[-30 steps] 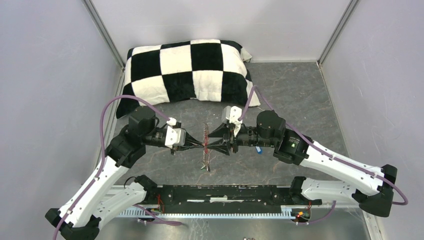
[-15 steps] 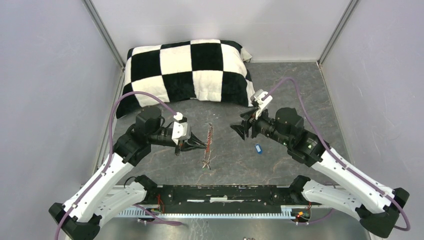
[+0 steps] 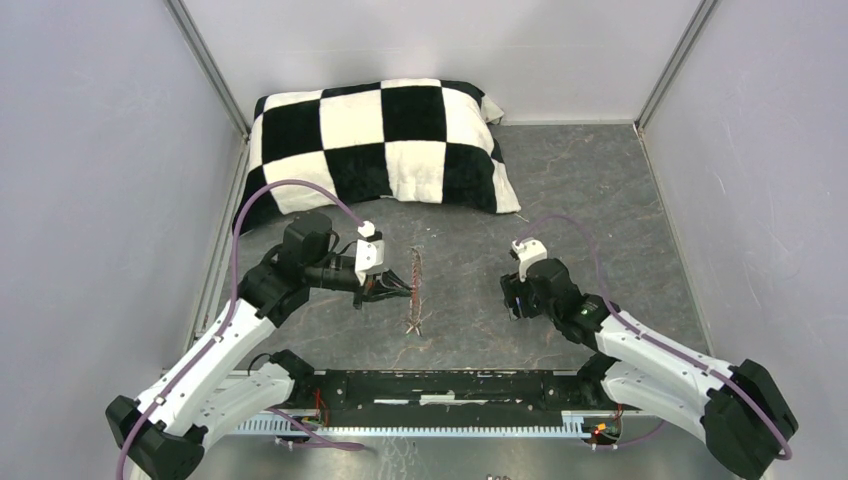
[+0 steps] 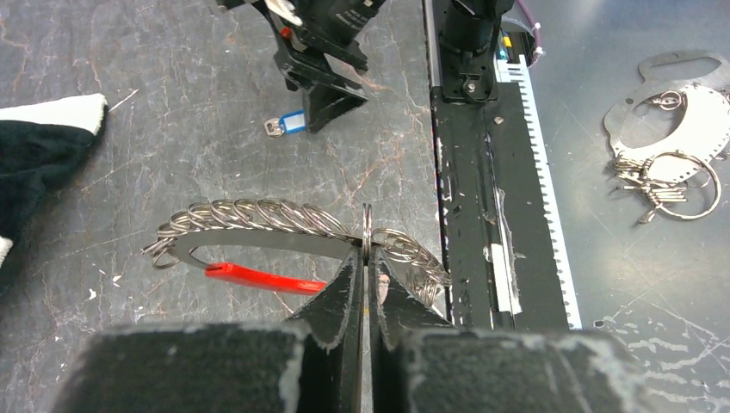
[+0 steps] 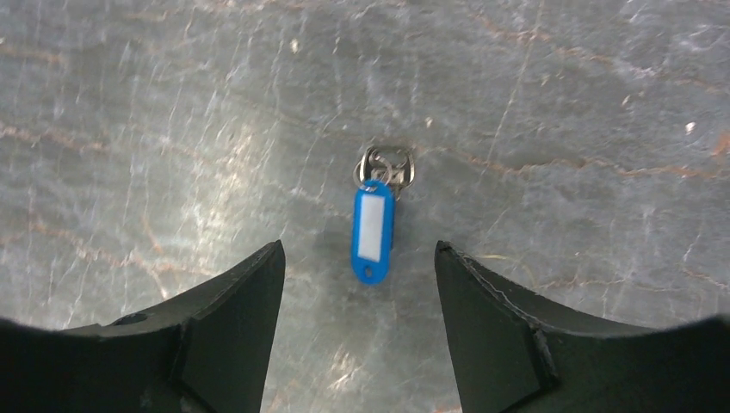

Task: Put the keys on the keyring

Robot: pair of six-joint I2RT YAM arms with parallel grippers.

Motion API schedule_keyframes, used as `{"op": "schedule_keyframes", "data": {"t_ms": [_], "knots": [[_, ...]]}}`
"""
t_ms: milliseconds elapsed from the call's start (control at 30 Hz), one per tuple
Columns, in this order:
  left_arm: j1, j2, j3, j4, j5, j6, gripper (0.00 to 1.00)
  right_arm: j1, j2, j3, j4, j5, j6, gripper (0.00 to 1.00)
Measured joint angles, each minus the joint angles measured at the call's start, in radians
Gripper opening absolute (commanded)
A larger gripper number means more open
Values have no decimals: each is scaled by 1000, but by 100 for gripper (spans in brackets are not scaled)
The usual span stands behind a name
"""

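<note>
The left pincer point(image 4: 366, 258) is pressed together on the keyring point(image 4: 258, 219), its two dark fingertips pinching one of the thin silvery loops near the ring's right end in the left wrist view. The keyring is a curved flat metal strip with a row of overlapping wire loops along its top edge. It is held off the counter point(image 3: 600, 200) and, from the top camera, shows edge-on as a thin line in front of the left pincer. A red key point(image 4: 258, 277) shows just under the strip, its tag pointing left; whether it is threaded on cannot be told.

The right pincer point(image 5: 357, 254) stands well apart from the keyring, pointing down at the counter with its fingers spread. The blue key point(image 5: 372, 228) lies flat on the grey marbled surface in the gap between the fingers, touching neither. Its white label faces up and its small metal ring is at the far end. From the top camera the right pincer hides this key.

A black-and-white chequered pillow point(image 3: 380, 140) lies at the back of the counter. Beyond the black rail point(image 4: 465, 215), the left wrist view shows loose split rings point(image 4: 680, 176) beside a flat metal plate.
</note>
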Motion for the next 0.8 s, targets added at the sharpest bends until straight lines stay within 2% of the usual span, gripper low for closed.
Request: {"op": "schedule_keyframes", "data": {"t_ms": [100,333,400,467,533,600,800], "knots": [[0,-5,-1,-11,0,7,2,-32,37,-2,59,4,-2,64],[0,-33,-13,-15,-4,15,2,-103,130,-23,169,-76,-13,40],[0,-36,-13,-16,-6,15,2,-115,142,-26,187,-103,-13,31],[0,-38,-13,-16,-7,16,2,-118,142,-32,202,-124,-14,13],[0,-38,-13,-16,-7,18,2,-119,142,-35,219,-153,-16,4],[0,-38,-13,-16,-8,23,2,-119,145,-36,234,-182,-18,0],[0,-38,-13,-28,-13,23,2,-119,150,-35,243,-257,-16,1]]}}
